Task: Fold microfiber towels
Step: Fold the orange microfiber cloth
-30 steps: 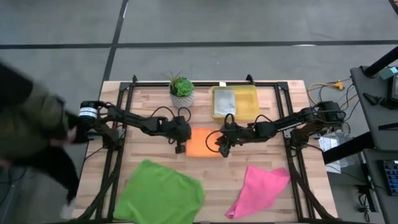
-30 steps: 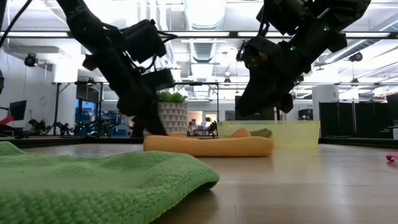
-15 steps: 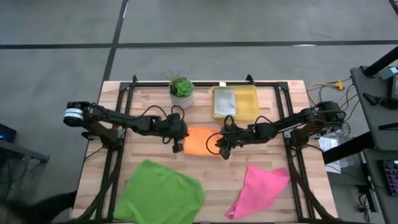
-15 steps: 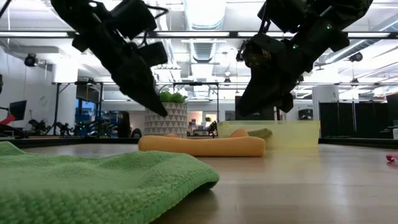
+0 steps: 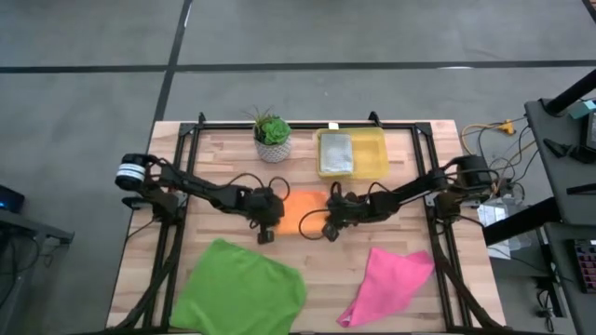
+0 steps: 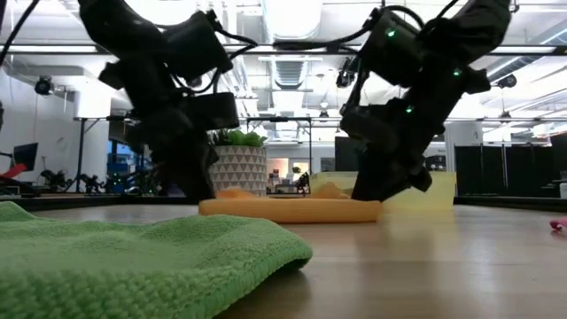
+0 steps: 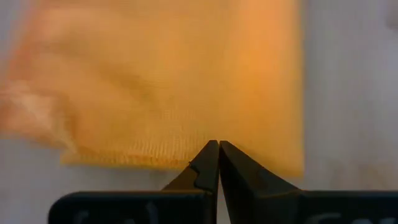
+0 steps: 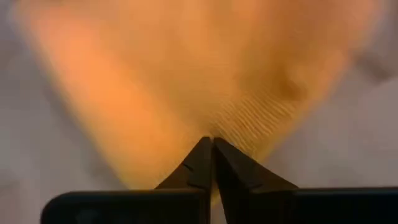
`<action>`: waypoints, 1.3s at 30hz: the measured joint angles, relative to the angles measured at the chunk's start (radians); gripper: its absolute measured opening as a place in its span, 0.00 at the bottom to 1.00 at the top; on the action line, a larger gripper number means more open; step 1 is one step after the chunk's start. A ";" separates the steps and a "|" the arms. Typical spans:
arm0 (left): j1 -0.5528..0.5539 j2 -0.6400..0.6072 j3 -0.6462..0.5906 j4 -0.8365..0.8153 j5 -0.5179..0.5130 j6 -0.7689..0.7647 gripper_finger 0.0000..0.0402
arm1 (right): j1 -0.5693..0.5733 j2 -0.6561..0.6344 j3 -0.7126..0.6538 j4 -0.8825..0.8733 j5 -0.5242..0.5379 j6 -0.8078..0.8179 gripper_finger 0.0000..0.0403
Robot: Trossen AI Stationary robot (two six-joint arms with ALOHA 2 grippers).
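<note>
Two grippers, left (image 5: 264,226) and right (image 5: 330,226) | my right jaws just closed; both pinch orange towel (image 5: 300,210) near edge | fold-lift ready.

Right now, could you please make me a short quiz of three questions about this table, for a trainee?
1. True or false: the light grey towel lies inside the yellow bin.
2. Which towel do both tools pinch? A) green towel B) orange towel C) pink towel
3. Fill in: the left tool and right tool are both ____.

Key: 1 true; 2 B; 3 shut.
</note>
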 joint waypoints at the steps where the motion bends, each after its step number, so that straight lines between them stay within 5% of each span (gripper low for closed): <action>1: -0.023 0.009 0.000 0.009 0.013 -0.013 0.00 | -0.008 0.004 0.011 -0.024 0.026 -0.003 0.03; 8: -0.191 0.040 0.030 0.002 0.099 -0.038 0.00 | -0.094 0.017 0.079 -0.060 0.057 -0.170 0.02; 13: -0.209 -0.062 0.043 0.014 -0.020 -0.032 0.00 | -0.063 -0.031 0.143 -0.042 0.068 -0.245 0.02; 21: -0.052 -0.073 0.026 0.054 -0.052 -0.028 0.00 | 0.092 0.051 0.252 0.008 0.127 -0.093 0.02; 27: 0.142 -0.009 0.016 0.233 0.287 0.054 0.00 | 0.153 0.176 0.348 0.013 0.162 0.007 0.02; 30: 0.205 0.026 0.018 0.238 0.319 0.044 0.00 | 0.161 0.247 0.411 0.010 0.160 -0.010 0.02; 39: 0.222 0.162 0.022 0.265 0.282 0.058 0.00 | 0.153 0.393 0.591 -0.109 -0.121 -0.123 0.02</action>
